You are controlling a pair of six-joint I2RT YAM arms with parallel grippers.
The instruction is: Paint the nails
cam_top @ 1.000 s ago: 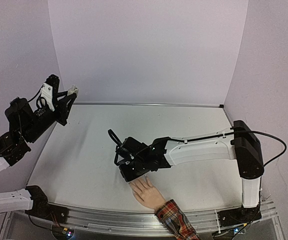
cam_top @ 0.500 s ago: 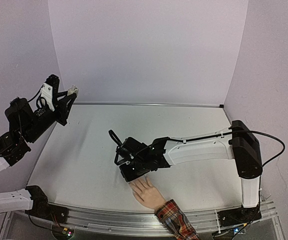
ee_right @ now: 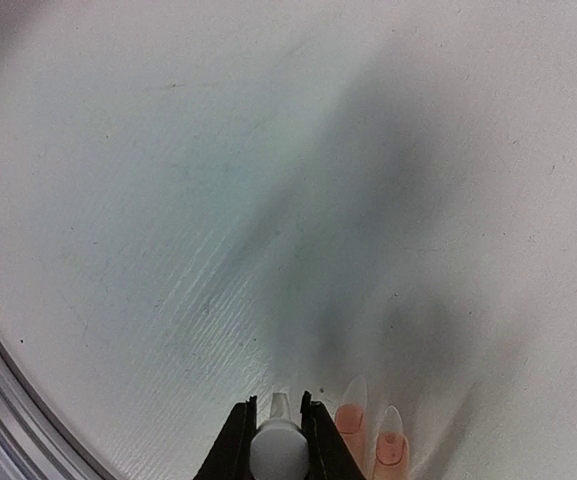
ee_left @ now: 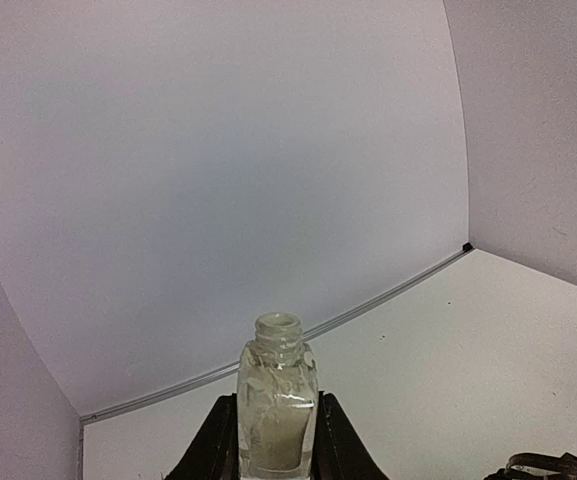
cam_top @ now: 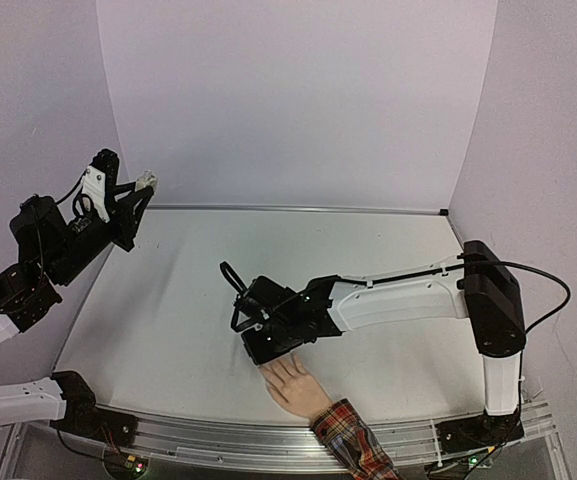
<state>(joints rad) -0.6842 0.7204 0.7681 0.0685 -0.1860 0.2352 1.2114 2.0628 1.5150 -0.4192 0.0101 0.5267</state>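
at left wrist, clamped bottle (ee_left: pixel 277 405); at right, nails (ee_right: pixel 354 393) beside clamped cap (ee_right: pixel 278 450).

Right hand (cam_top: pixel 266 352) perhaps slightly rightward

I work at a white table (cam_top: pixel 388 250), its matte top faintly scuffed. Pale lavender walls close it in: a back wall (cam_top: pixel 298 100), a left wall (cam_top: pixel 28 90), a right wall (cam_top: pixel 548 120). A thin metal strip (cam_top: pixel 298 208) runs where top meets back wall; an aluminium rail (cam_top: pixel 238 440) edges the near side. The light is soft, even.
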